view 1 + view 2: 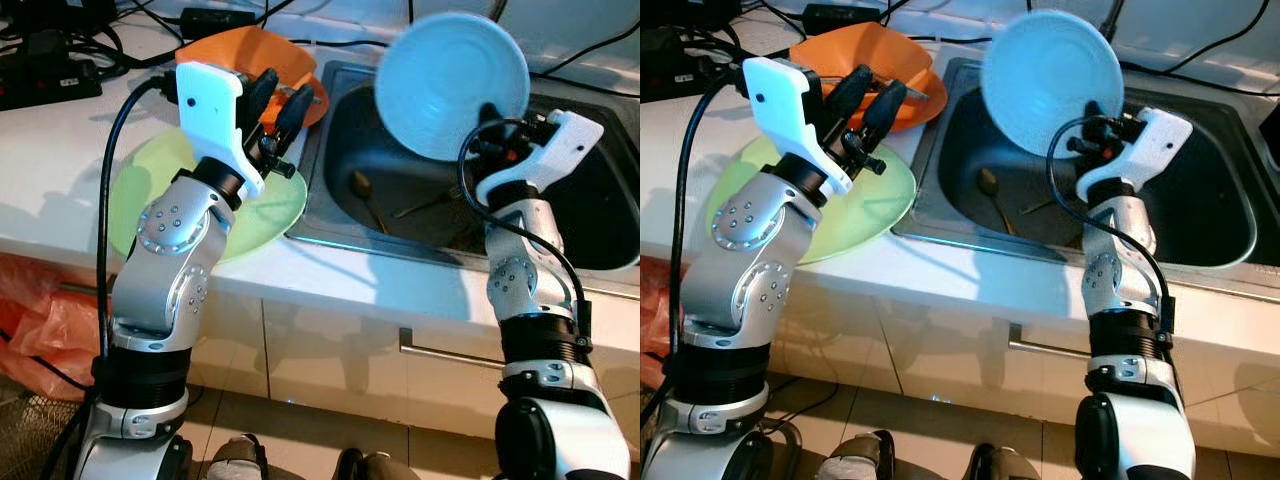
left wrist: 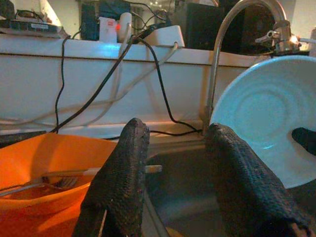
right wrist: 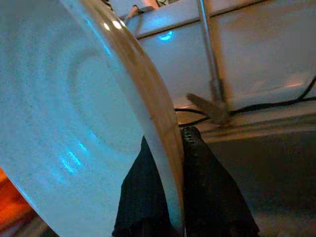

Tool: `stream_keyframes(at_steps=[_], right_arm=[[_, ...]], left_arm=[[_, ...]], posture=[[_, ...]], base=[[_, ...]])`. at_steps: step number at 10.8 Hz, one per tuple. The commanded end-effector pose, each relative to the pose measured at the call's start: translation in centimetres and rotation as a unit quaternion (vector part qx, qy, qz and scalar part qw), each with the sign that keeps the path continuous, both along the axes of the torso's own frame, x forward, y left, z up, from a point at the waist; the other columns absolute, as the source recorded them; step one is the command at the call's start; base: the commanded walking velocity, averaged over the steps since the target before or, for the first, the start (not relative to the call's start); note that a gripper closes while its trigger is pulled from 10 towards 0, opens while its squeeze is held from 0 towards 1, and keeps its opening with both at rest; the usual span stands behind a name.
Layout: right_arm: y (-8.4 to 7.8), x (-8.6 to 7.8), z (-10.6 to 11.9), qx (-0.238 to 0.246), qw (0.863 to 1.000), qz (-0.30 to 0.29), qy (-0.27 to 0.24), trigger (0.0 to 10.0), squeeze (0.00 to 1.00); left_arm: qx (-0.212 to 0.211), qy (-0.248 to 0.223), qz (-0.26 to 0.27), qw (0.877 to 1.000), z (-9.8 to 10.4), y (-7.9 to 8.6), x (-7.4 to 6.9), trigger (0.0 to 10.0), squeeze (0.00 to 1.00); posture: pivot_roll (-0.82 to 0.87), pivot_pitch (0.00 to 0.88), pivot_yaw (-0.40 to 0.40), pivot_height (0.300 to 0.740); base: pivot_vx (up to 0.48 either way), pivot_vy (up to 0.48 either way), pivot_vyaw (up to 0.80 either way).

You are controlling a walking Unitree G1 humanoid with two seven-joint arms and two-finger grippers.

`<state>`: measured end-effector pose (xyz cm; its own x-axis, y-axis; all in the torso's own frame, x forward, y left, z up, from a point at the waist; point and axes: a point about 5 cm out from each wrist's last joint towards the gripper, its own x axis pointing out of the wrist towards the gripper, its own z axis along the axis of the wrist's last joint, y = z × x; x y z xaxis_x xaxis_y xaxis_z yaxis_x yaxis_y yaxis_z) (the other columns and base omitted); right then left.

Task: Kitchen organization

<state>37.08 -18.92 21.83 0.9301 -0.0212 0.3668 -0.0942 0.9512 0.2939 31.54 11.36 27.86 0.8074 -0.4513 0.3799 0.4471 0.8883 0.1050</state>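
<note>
A pale blue plate (image 1: 450, 85) is held up on edge above the steel sink (image 1: 340, 190). My right gripper (image 1: 489, 140) is shut on its lower rim, and the right wrist view shows the rim (image 3: 163, 148) pinched between both black fingers. My left gripper (image 1: 280, 105) hovers open over the counter, with nothing between its fingers, above a green plate (image 1: 270, 215) and just in front of an orange bowl (image 1: 240, 50). A fork (image 2: 59, 181) lies in the orange bowl (image 2: 44, 168). A spoon (image 1: 365, 190) and another utensil lie in the sink basin.
The white counter (image 1: 50, 140) carries black cables and a power strip (image 1: 40, 70) at the back left. A curved tap (image 2: 232, 29) rises behind the sink. Cupboard fronts with a handle (image 1: 450, 352) are below. An orange bag (image 1: 40, 320) lies on the floor at left.
</note>
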Motion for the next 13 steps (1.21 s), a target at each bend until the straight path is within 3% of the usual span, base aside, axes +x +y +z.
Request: stream_keyframes(at_steps=[1, 2, 4, 8, 10, 11, 12, 13], right_arm=[[-0.4, 0.1, 1.1, -0.017, 0.999, -0.018, -0.02, 2.6, 0.0], [-0.3, 0.3, 0.4, -0.057, 0.998, -0.026, -0.004, 10.0, 0.0], [0.6, 0.4, -0.9, -0.13, 0.991, -0.024, 0.016, 10.0, 0.0], [2.1, 0.5, -4.7, -0.197, 0.977, 0.005, 0.081, 10.0, 0.0], [2.6, 0.4, -5.7, -0.205, 0.974, 0.018, 0.095, 10.0, 0.0], [2.8, 0.3, -6.3, -0.207, 0.973, 0.025, 0.103, 10.0, 0.75], [2.9, 0.3, -6.4, -0.208, 0.972, 0.025, 0.104, 10.0, 0.9], [2.9, 0.3, -6.4, -0.209, 0.972, 0.024, 0.104, 10.0, 0.63]], left_arm=[[0.009, -0.01, -0.011, 1.0, 0.2, -0.3, -0.4, 10.0, 0.0], [0.011, -0.01, -0.011, 1.0, 0.2, -0.3, -0.4, 10.0, 0.0], [0.015, -0.008, -0.01, 1.0, 0.2, -0.3, -0.4, 10.0, 0.0], [0.019, -0.006, -0.01, 1.0, 0.0, -0.4, -0.5, 10.0, 0.0], [0.019, -0.004, -0.012, 1.0, 0.0, -0.5, -0.6, 10.0, 0.0], [0.018, -0.003, -0.013, 1.0, -0.1, -0.5, -0.6, 10.0, 0.0], [0.018, -0.002, -0.012, 1.0, -0.1, -0.5, -0.6, 10.0, 0.0], [0.018, -0.002, -0.011, 1.0, -0.1, -0.5, -0.6, 10.0, 0.0]], posture=[[0.13, 0.141, -0.059, 0.74], [0.14, 0.139, -0.06, 0.74], [0.14, 0.136, -0.059, 0.74], [0.15, 0.132, -0.062, 0.74], [0.14, 0.136, -0.062, 0.74], [0.15, 0.138, -0.063, 0.74], [0.15, 0.143, -0.064, 0.74], [0.15, 0.145, -0.066, 0.74]], base=[[0.0, 0.0, 0.0], [0.0, 0.0, 0.0], [0.0, 0.0, 0.0], [0.0, 0.0, 0.0], [0.0, 0.0, 0.0], [0.0, 0.0, 0.0], [0.0, 0.0, 0.0], [0.0, 0.0, 0.0]])
